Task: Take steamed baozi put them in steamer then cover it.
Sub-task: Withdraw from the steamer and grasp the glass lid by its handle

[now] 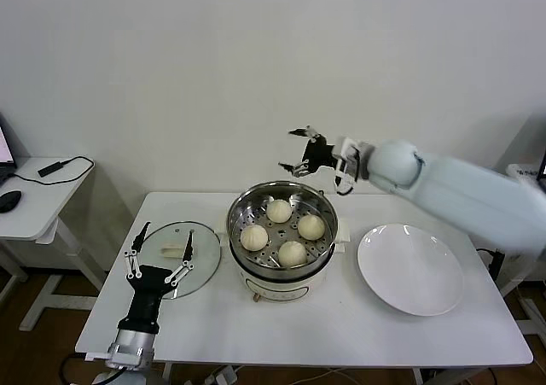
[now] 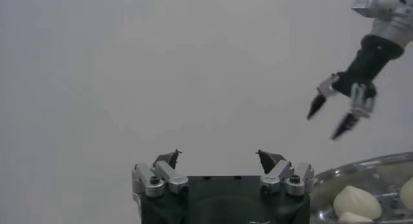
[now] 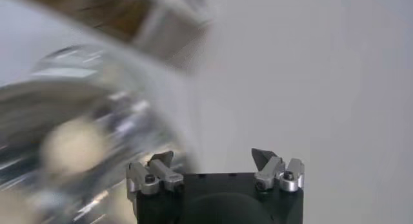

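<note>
No readable text, label, brand, number or sign appears in any of the views. The steamer [image 1: 282,231], its white base, the glass cover [image 1: 177,257] beside it and the white plate [image 1: 410,268] on the steamer's other side all show plain, unmarked surfaces.

baozi [image 1: 282,230] in steamer [image 1: 242,244] | cover [image 1: 201,265] left of steamer | plate [image 1: 412,269] right
</note>
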You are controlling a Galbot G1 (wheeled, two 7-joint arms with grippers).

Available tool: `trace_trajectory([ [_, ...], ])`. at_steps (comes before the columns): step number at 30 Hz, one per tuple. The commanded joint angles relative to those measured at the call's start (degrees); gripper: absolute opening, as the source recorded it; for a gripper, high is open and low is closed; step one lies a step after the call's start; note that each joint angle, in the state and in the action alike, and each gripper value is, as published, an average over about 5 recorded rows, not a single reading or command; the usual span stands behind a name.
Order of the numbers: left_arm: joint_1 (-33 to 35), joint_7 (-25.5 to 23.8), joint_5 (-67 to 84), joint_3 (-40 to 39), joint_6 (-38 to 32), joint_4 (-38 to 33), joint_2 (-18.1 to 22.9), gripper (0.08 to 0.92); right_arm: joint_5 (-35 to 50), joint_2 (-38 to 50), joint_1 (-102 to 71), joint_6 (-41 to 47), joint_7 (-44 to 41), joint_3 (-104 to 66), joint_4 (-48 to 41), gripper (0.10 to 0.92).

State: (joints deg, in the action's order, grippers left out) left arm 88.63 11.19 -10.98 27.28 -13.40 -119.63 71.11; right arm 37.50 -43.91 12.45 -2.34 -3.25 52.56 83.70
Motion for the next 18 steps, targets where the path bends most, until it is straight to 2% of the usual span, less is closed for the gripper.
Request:
trace_trajectory([
  [1,-2.2,2.4,-13.1,-0.5,2.1,3.4,-0.6,0.823,-5.6,5.7,-39.0,-15.1,25.3,-40.4,6.1,0.823],
  [8,-2.7,2.3,-14.0,-0.3,2.3,4.2,-1.2,0.823,-12.0,-3.5,-62.5,-18.8,25.3,-65.9,6.7,0.823],
  [13,-3.4,2.9,-17.0,0.0,2.2,6.5,-1.7,0.823,-16.0,-11.9,-72.4,-20.4,24.7,-76.1,6.5,0.823],
  [18,-4.7,3.3,-27.4,1.2,2.8,11.8,-2.9,0.823,-19.1,-18.0,-79.5,-21.8,23.2,-81.7,6.7,0.823],
])
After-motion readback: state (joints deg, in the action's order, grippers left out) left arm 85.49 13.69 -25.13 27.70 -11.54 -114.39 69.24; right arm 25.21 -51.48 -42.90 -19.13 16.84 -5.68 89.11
